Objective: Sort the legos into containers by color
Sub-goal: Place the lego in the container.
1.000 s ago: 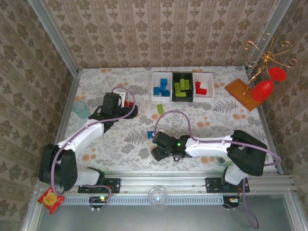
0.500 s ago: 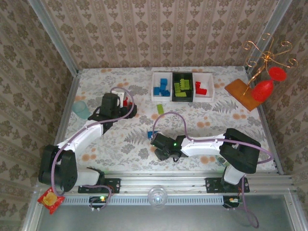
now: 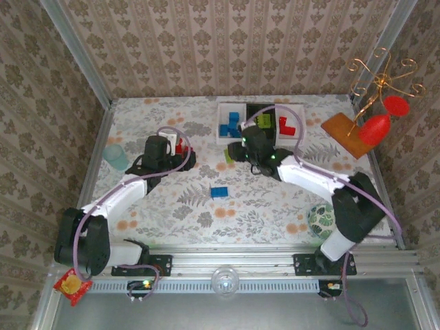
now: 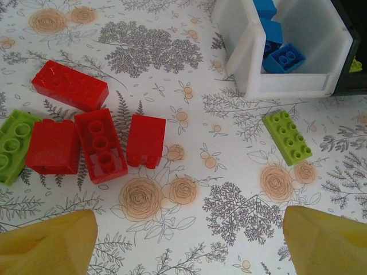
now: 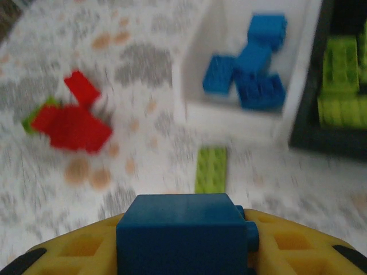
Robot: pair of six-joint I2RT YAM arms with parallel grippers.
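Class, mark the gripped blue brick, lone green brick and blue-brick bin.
gripped blue brick [image 5: 180, 232]: right wrist, front face
lone green brick [image 4: 288, 137]: left wrist, studded top
blue-brick bin [image 4: 287, 90]: left wrist, near wall

Lab booth: aluminium frame [image 3: 275, 257], wallpaper backdrop [image 3: 227, 48]

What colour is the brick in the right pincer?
The brick is blue, best seen in the right wrist view.

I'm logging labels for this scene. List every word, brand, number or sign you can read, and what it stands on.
No readable text anywhere.
Red and yellow packet: print too small to read.
Red bricks, lime green brick, blue brick: no lettering can be made out on them.
White bin: unlabelled.
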